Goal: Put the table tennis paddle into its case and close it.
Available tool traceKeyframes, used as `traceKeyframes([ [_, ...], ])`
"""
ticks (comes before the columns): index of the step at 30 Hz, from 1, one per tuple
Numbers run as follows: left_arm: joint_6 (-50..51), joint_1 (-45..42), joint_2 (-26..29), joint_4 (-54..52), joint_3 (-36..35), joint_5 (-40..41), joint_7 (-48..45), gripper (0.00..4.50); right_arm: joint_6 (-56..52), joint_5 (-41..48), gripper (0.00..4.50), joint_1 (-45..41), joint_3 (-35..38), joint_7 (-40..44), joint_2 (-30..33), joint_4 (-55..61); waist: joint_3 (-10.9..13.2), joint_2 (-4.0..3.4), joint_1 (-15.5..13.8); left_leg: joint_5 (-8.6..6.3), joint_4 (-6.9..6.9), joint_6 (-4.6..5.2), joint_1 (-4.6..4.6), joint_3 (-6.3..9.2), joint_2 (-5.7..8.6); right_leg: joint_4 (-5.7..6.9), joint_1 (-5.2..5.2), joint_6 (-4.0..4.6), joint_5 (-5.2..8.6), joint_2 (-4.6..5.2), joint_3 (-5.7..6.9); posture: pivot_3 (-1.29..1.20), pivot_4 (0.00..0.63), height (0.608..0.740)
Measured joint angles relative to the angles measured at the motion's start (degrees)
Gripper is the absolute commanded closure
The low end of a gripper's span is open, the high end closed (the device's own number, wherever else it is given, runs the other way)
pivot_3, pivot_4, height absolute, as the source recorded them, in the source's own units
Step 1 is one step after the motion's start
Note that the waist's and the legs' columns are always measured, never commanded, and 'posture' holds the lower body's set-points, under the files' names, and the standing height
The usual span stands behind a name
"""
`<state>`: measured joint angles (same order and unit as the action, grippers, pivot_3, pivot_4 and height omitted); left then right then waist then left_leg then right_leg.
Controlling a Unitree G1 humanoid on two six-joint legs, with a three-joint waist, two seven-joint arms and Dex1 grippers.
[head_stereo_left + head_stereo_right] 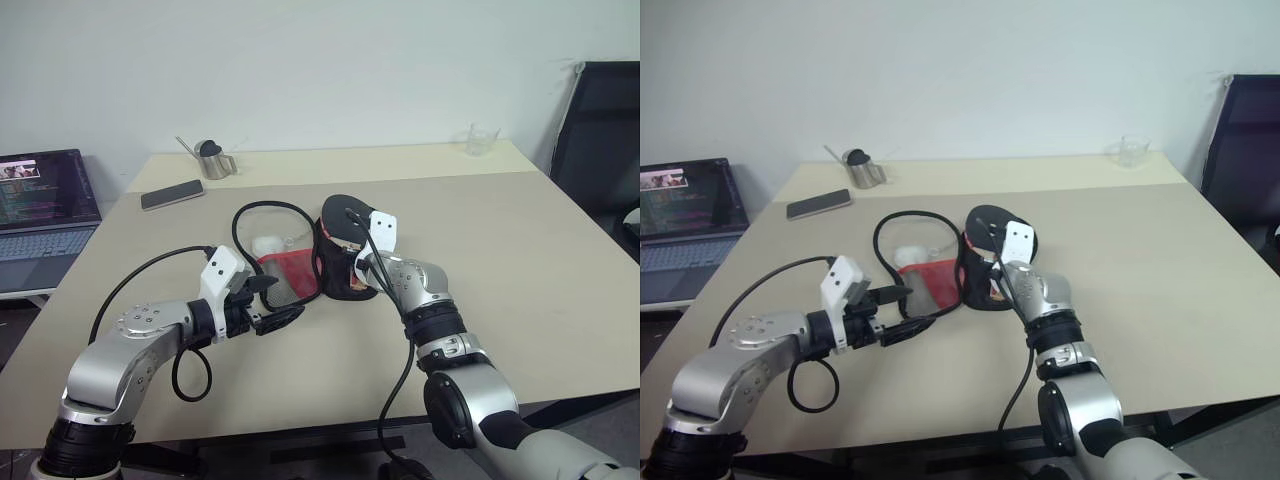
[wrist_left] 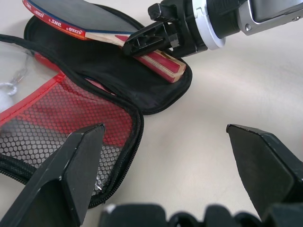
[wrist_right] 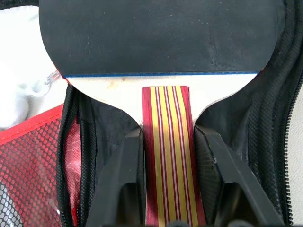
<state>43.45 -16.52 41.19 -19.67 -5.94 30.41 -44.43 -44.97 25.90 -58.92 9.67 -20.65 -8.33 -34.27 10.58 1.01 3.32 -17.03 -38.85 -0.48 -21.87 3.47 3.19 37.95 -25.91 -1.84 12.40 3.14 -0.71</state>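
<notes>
We see our right gripper [image 3: 166, 189] with its jaws on the two sides of the striped handle of the table tennis paddle [image 3: 156, 35]. The black fingers [image 3: 124, 179] sit right against the handle, so the jaws are pinching it. The round dark blade lies just past the jaws, over the open case [image 1: 300, 262]. The handle end rests on the black inside of the case, and the case lies flat on the surface [image 1: 520, 250].

Our left gripper [image 2: 165, 156] has its jaws spread wide with nothing between them. The red mesh pocket [image 2: 57, 123] of the case lies just in front of one of its fingers [image 2: 71, 170], and bare surface lies between the jaws. The right gripper and the paddle are a little farther ahead of these jaws.

A white fluffy charm [image 1: 268, 243] lies beside the mesh pocket.
</notes>
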Motion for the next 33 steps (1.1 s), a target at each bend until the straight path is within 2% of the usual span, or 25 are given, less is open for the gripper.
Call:
traceKeyframes([
  [6, 0.0, 0.0, 0.1, 0.0, 0.1, -0.1, 0.0, 0.0, -0.1, 0.1, 0.07, 0.0, 0.4, 0.5, 0.0, -0.8, 0.0, 0.0, 0.0, 0.0, 0.0, 0.01, 0.01, -0.01, 0.0, 0.01, 0.0, 0.0, 0.0, 0.0, 0.0, 0.0, 0.15, 0.74],
  [13, -0.1, -0.3, 0.1, 0.3, -0.2, -0.4, 1.2, 0.0, -0.6, 0.6, 0.03, 0.0, 0.5, 2.2, 0.1, -0.6, 0.0, 0.02, 0.0, -0.03, 0.0, 0.06, 0.03, 0.0, -0.01, 0.01, 0.02, 0.0, 0.0, -0.01, 0.0, 0.0, 0.15, 0.74],
  [17, -0.1, -1.3, 1.1, 2.7, -3.4, -0.2, 1.4, 0.0, -3.6, 1.0, 0.03, 0.5, -0.2, 8.8, 1.7, 3.7, 0.0, 0.02, 0.1, -0.09, 0.0, 0.15, 0.03, -0.01, -0.02, 0.01, 0.01, 0.0, 0.0, -0.04, 0.0, 0.0, 0.15, 0.74],
  [19, -0.5, -1.5, 2.7, 4.1, -5.1, -0.1, 0.8, 0.0, -6.5, 2.4, 0.03, 0.7, -0.4, 13.1, 4.8, 6.3, 0.0, 0.02, 0.0, -0.09, -0.01, 0.16, 0.01, 0.0, 0.0, -0.01, 0.01, 0.0, 0.0, -0.03, 0.02, 0.0, 0.15, 0.74],
  [24, -3.5, -1.7, 6.5, 11.7, -8.3, -1.9, -0.7, 0.0, -12.9, 5.0, 0.03, 3.1, -1.9, 30.1, 20.0, 14.9, 0.0, 0.02, -0.8, -0.12, -0.01, 0.22, 0.01, 0.05, 0.02, -0.16, 0.11, -0.02, 0.01, -0.02, 0.15, 0.0, 0.15, 0.74],
  [28, -4.2, -8.7, 5.6, 22.5, -5.0, -6.4, 1.3, 0.0, -15.5, 9.9, 0.03, 9.4, -11.2, 54.9, 33.8, 27.9, 0.0, 0.03, -1.2, -0.17, -0.03, 0.3, 0.01, 0.09, -0.02, -0.22, 0.19, -0.04, 0.01, -0.06, 0.31, 0.0, 0.15, 0.74],
  [30, -4.0, -12.5, 3.6, 25.9, -2.7, -8.2, 2.7, 0.0, -15.3, 11.3, 0.03, 10.5, -13.5, 61.6, 35.7, 32.2, 0.0, 0.05, -1.1, -0.17, -0.06, 0.3, 0.05, 0.02, -0.01, -0.19, 0.21, -0.07, 0.0, -0.04, 0.3, 0.0, 0.15, 0.74],
  [33, -3.9, -17.7, 0.0, 31.3, 1.0, -10.9, 5.3, 0.0, -14.1, 12.1, 0.03, 10.9, -14.8, 67.0, 36.4, 36.4, 0.0, 0.09, -1.0, -0.16, -0.1, 0.29, 0.08, 0.01, -0.01, -0.14, 0.21, -0.1, -0.03, -0.02, 0.22, 0.0, 0.15, 0.74],
])
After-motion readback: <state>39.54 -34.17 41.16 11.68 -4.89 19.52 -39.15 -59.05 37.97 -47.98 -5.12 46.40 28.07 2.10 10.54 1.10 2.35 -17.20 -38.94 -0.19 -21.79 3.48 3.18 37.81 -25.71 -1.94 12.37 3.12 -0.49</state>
